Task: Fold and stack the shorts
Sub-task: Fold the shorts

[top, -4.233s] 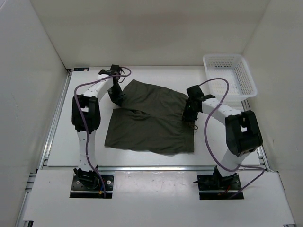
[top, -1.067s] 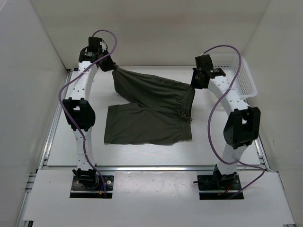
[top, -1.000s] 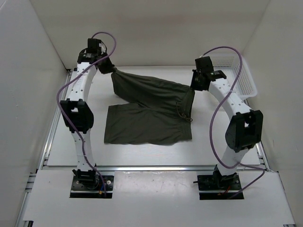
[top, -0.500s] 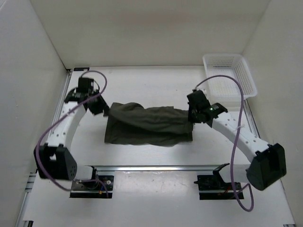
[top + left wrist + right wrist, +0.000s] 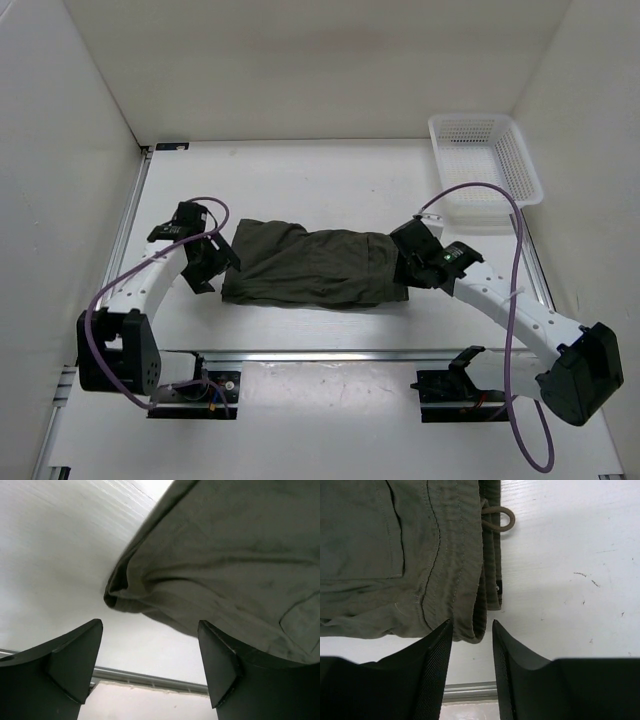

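On the table [image 5: 330, 180] the shorts [image 5: 315, 265] lie folded, soft and light. The left gripper [image 5: 150, 630] and right gripper [image 5: 470, 627] both stand open. I would grip the thick waistband.

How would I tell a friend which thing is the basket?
Start at the white table. Go to its far right corner. The basket sits there: white latticed plastic, unlike the soft dark olive shorts mid-table.
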